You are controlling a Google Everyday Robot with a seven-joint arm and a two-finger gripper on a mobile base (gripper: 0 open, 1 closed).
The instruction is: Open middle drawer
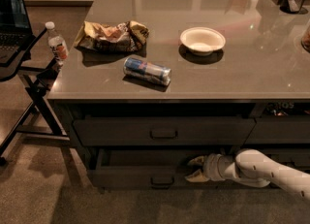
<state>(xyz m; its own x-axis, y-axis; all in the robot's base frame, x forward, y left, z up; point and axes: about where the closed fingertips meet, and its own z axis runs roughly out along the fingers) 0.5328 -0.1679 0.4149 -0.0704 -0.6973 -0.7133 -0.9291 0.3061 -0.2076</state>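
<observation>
The middle drawer (145, 175) is the lower wide dark drawer under the counter. It has a small dark pull (162, 181) at its centre. It stands pulled out a little, and its dark inside shows behind the top rim. My gripper (195, 168) reaches in from the right on a white arm (271, 169). It sits at the drawer's top rim, right of the pull. Its pale fingertips (196, 160) are spread apart, one above the other.
The closed top drawer (163, 131) is just above. On the grey counter (252, 72) lie a can (147, 70), a crumpled chip bag (111, 35) and a white bowl (202, 40). A folding stand (34, 72) with a water bottle (56, 42) and a laptop stands at left.
</observation>
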